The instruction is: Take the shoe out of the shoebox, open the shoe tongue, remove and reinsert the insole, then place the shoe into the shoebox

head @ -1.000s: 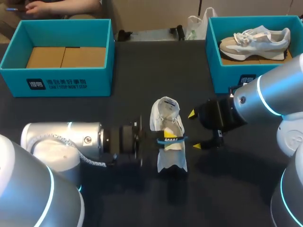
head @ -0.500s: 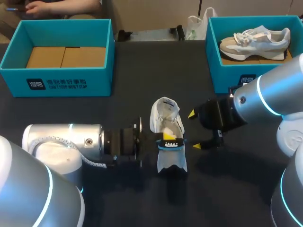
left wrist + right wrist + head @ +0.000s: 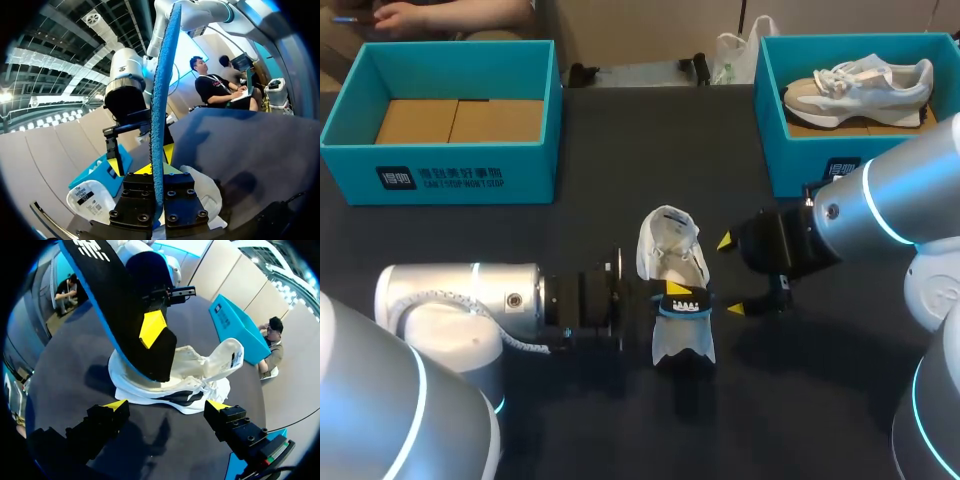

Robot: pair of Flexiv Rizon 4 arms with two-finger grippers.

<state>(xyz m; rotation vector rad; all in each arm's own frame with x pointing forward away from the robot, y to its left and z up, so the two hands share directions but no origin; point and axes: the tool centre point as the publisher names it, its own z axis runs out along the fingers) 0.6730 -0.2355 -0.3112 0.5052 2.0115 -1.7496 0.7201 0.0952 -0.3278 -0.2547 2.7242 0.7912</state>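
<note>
A: What sits around your work?

B: Two teal boxes stand at the far side of the bench [image 3: 640, 140]. The left shoebox [image 3: 525, 150] shows only brown cardboard on its floor. The right shoebox [image 3: 790, 160] holds a second shoe [image 3: 860, 82]. Both are well apart from the white shoe [image 3: 670, 250], which stands mid-bench between your two tools.

A: And what stands in the way?

B: The insole [image 3: 115, 305], black with a blue rim. Your left tool [image 3: 677, 292] is clenched on it from both sides and holds it on edge over the shoe, with its lower end at the shoe's opening. You cannot tell whether that end is inside. Your right tool [image 3: 731, 276] is released, its fingers spread wide. It is just beside the shoe and apart from it, with the insole ahead of it.

A: The surface?

B: A dark, plain bench top.
</note>
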